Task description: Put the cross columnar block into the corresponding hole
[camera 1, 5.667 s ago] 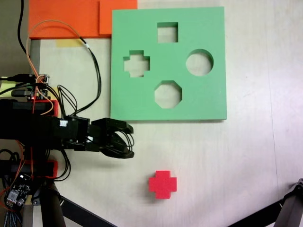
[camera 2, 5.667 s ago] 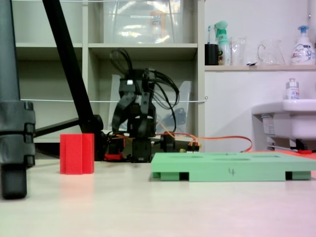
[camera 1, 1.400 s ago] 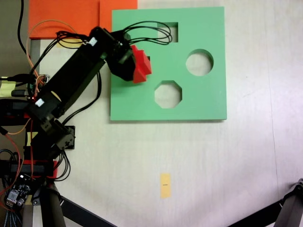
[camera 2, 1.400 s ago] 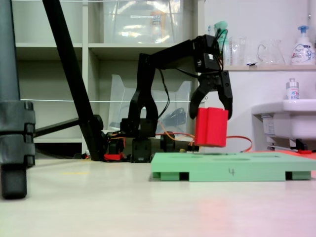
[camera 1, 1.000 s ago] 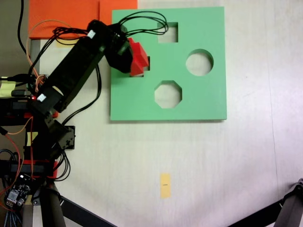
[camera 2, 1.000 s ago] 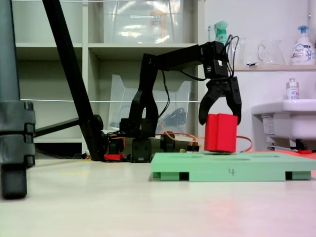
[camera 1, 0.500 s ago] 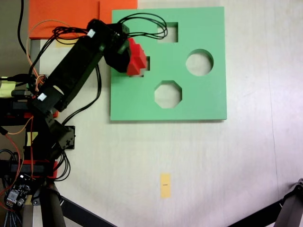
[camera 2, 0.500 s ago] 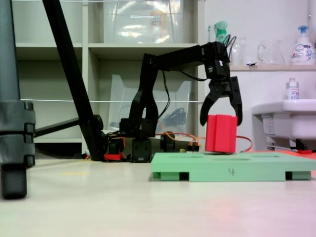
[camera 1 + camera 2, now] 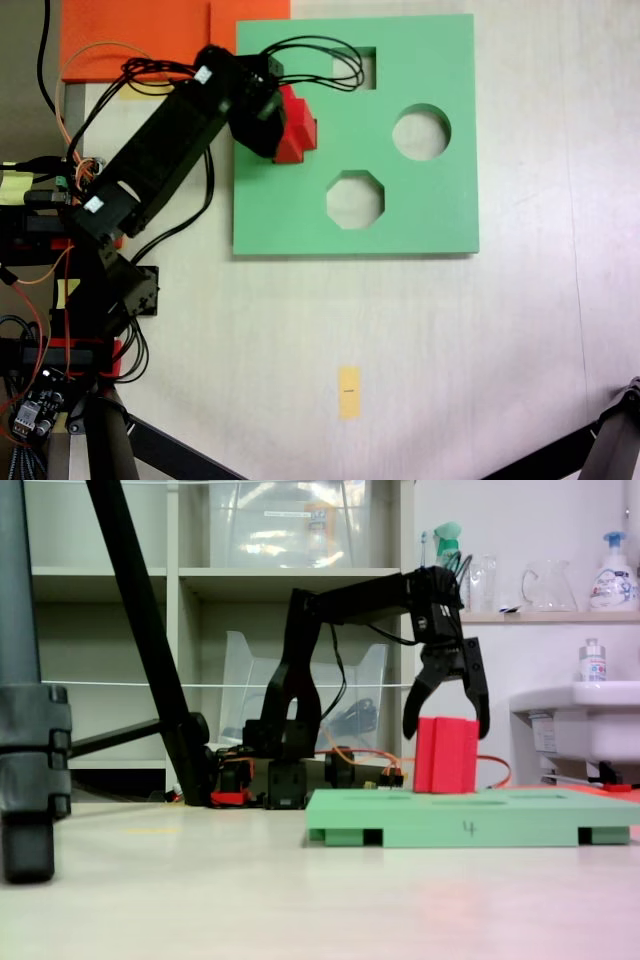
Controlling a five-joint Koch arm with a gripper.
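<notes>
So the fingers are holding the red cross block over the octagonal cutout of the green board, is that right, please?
Not quite: the red cross block sits at the plus-shaped cutout near the green board's left edge, as the fixed view from above shows. The octagonal cutout lies open, below and to the right. The fingers do flank the block.

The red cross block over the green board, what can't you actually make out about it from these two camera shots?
- Plus-shaped hole: in a fixed view, the red cross block and the gripper cover it, so alignment is unclear.
- Block's depth: in a fixed view, the green board is seen edge-on, hiding whether the block's base has entered.
- Block's top: the arm overlaps its left part.
</notes>
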